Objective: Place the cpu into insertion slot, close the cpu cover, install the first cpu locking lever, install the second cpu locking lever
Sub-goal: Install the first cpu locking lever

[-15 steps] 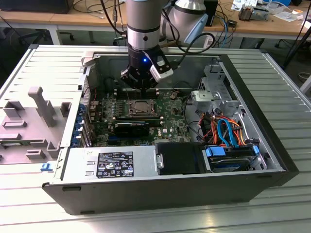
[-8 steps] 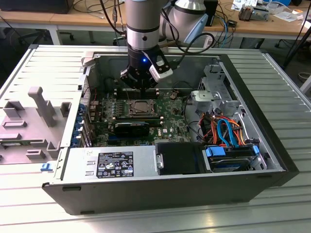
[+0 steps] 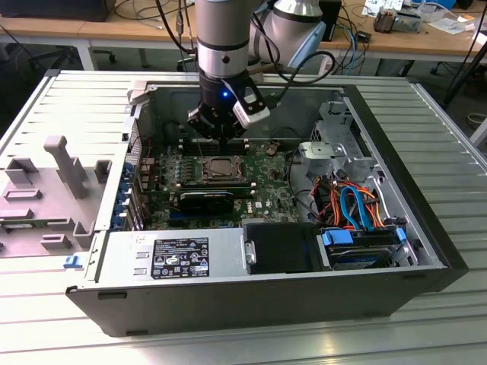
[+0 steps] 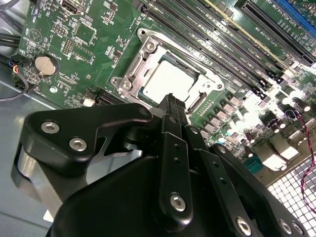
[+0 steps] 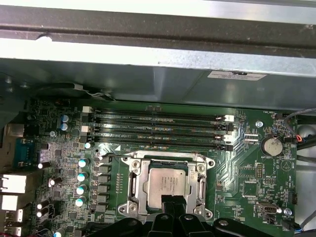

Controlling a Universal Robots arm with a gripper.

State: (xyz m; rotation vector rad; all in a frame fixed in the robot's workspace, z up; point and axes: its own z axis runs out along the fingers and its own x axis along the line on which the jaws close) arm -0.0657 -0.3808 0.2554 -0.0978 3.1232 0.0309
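Hand (image 4: 170, 101) fingers pressed together above cpu (image 4: 168, 79); slatted metal table (image 3: 426, 114); desks (image 3: 114, 30) behind.

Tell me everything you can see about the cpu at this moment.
The cpu is a small flat square chip with a dull silver-grey metal top that carries faint print. It lies flat in the insertion slot on the green circuit board, and the cpu cover frames it on all sides. In both wrist views the gripper sits just over one edge of the chip, its fingers pressed together, hiding that edge. Whether it touches the chip cannot be told.
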